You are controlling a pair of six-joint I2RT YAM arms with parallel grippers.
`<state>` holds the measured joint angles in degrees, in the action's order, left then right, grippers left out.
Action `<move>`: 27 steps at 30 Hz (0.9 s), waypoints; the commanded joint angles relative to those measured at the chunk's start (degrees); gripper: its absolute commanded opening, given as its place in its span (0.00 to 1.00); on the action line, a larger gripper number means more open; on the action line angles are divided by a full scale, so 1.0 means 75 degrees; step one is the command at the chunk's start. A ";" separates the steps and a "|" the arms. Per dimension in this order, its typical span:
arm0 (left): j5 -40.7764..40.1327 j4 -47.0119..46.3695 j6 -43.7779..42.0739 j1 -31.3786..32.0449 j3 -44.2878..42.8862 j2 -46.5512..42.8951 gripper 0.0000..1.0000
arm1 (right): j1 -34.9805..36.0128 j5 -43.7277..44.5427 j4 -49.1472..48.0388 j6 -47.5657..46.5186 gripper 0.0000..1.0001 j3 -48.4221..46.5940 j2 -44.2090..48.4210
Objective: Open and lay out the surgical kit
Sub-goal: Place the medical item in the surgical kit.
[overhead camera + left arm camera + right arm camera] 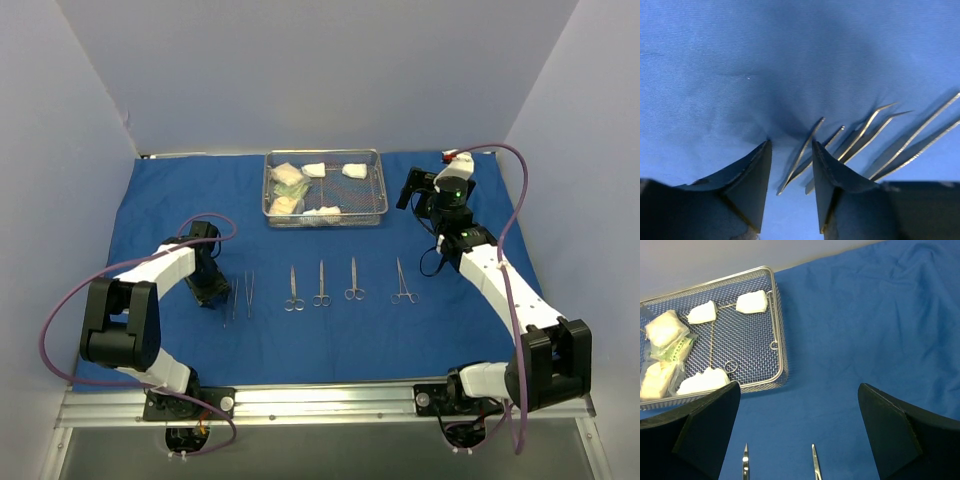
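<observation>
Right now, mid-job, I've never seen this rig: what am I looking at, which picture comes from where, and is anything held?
The left arm and right arm are robot arms bolted at the near edge. The wide picture looks down from above and behind them. The other two come from a camera on each wrist, with that arm's own dark fingers at the bottom. A blue cloth is spread under everything. On it sit a mesh tray with gauze and packets, a row of four ring-handled tools, and tweezers. The left gripper is low over the cloth, jaws part open astride one pair of tweezers, not visibly pinching. The right gripper hangs wide open near the tray, empty.
</observation>
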<state>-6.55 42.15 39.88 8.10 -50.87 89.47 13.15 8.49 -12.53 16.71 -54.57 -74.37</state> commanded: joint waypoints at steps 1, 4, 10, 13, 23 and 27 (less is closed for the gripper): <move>-0.0193 -0.0230 0.0085 -0.0025 0.0010 0.0093 0.45 | -0.0030 -0.0078 -0.0040 -0.0095 1.00 -0.0353 -0.0080; -0.0229 -0.0276 0.0085 -0.0025 0.0033 0.0199 0.36 | -0.0030 -0.0078 -0.0005 -0.0095 1.00 -0.0365 -0.0080; -0.0171 -0.0534 -0.0090 -0.0025 0.0091 0.0328 0.28 | -0.0042 -0.0066 0.0007 -0.0107 1.00 -0.0365 -0.0057; -0.0053 -0.0780 -0.0242 -0.0002 0.0127 0.0364 0.19 | -0.0042 -0.0066 0.0019 -0.0107 1.00 -0.0377 -0.0068; 0.0076 -0.1355 -0.1086 0.0045 -0.0119 0.0528 0.02 | -0.0042 -0.0078 0.0066 -0.0107 1.00 -0.0435 -0.0092; -0.0122 -0.1168 -0.1356 0.0139 -0.0400 0.0469 0.02 | -0.0042 -0.0113 0.0147 -0.0107 1.00 -0.0471 -0.0104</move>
<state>-6.00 40.95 32.25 8.38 -51.81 91.44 13.15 8.05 -11.60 16.40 -55.51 -75.02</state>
